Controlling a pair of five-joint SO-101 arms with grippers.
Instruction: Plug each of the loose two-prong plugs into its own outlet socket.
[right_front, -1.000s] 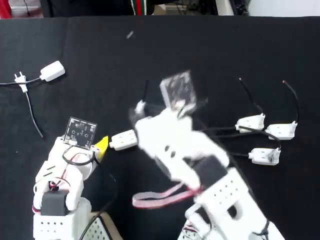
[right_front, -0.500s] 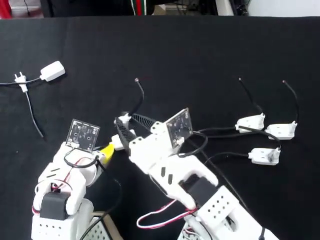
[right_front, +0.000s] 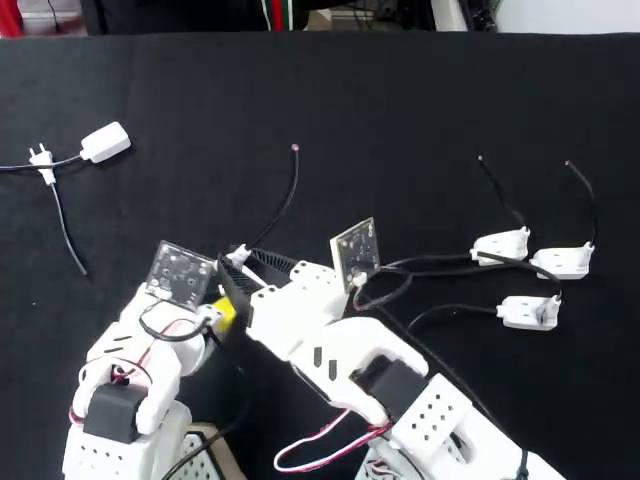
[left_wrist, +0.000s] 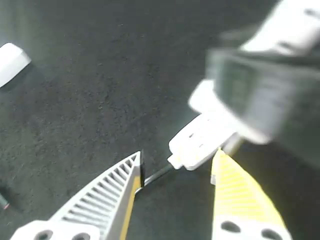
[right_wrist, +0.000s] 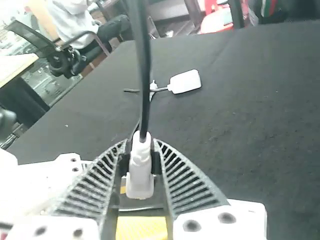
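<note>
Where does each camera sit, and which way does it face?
High view: fixed overhead, facing down at the table; both arms show.
Left wrist view: on that arm, past the open left gripper toward a white connector.
Right wrist view: on that arm, along the right gripper clamping the connector.
Both wrist views share the connector.

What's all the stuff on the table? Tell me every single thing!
table: one, black, under everything.
cluster sockets: three, white with black cords, close together on the table's right side.
loose socket: one, white, far left of the table.
loose plug: one, white, two prongs, beside the loose socket and apart from it.
held plug: one, white with a black cord, in the right gripper.
centre socket: one, white, just beyond the left gripper's fingertips.
left gripper: one, a white and a yellow finger, open.
right gripper: one, black fingers, shut on the held plug.
</note>
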